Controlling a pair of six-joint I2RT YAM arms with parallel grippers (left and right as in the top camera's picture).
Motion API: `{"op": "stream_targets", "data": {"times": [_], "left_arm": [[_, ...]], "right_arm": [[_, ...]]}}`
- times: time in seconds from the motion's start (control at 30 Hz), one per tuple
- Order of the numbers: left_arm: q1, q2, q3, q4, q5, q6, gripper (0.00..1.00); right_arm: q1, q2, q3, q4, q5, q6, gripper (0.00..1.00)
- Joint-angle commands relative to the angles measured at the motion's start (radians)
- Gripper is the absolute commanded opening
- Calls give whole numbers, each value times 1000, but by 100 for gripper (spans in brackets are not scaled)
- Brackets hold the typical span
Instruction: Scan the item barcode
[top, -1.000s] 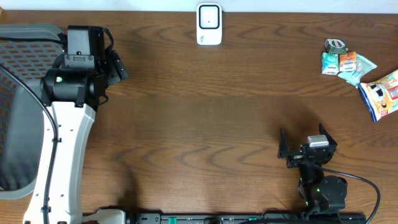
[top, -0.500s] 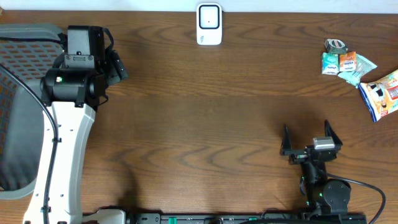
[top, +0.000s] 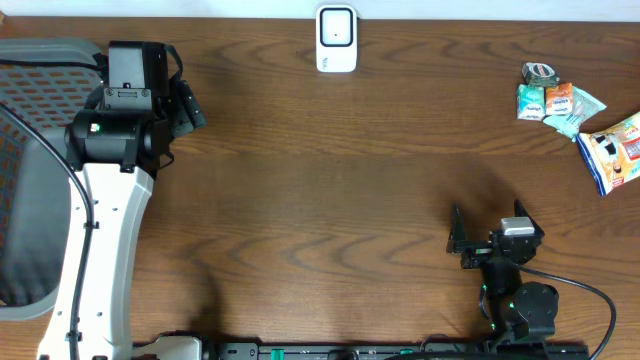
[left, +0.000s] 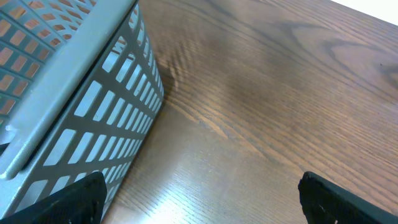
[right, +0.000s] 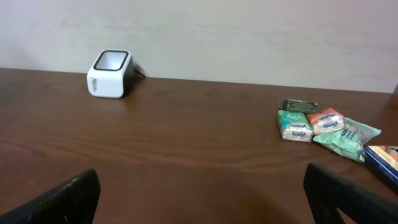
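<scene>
Unmoved since the earlier frame: right hand (top: 487, 213), spread and empty, at 5 o'clock. Left hand (top: 191, 108) spread, 10 o'clock. Snack packets (top: 555, 103) at 2 o'clock; scanner (top: 337, 38) at 12.

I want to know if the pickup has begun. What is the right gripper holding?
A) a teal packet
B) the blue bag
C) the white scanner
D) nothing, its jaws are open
D: the right gripper stands open with nothing between its fingers, while the packets, the blue bag and the scanner all lie apart from it.
</scene>
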Motion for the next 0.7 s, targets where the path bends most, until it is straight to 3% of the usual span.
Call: {"op": "stream_targets", "data": {"times": [0.0,0.67], "left_arm": [[3,4,3,-4,-10,13,98],[3,4,3,-3,-10,13,98]], "right_arm": [[-6,-8,-1,-6,9,14,99],[-7,-8,-1,-5,-2,40,99]]}}
